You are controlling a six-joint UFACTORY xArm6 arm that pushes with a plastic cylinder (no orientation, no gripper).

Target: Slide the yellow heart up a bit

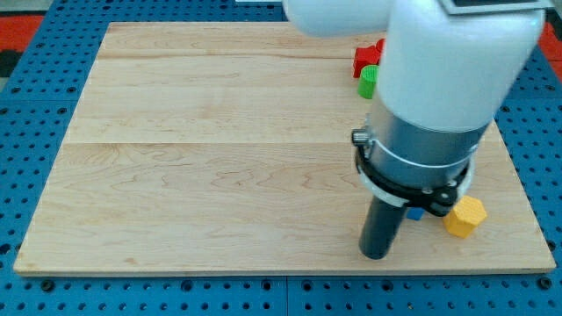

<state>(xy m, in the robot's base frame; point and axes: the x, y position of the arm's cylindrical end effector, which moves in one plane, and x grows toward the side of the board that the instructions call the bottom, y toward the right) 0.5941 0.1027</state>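
No yellow heart shows in the camera view; the arm's white and grey body hides much of the board's right side. My tip rests on the wooden board near its bottom edge, right of centre. A yellow hexagonal block lies to the tip's right, near the board's bottom right. A bit of a blue block peeks out just right of the rod, mostly hidden by the arm.
A red block and a green block sit at the view's top right, partly hidden by the arm. A blue pegboard surface surrounds the board.
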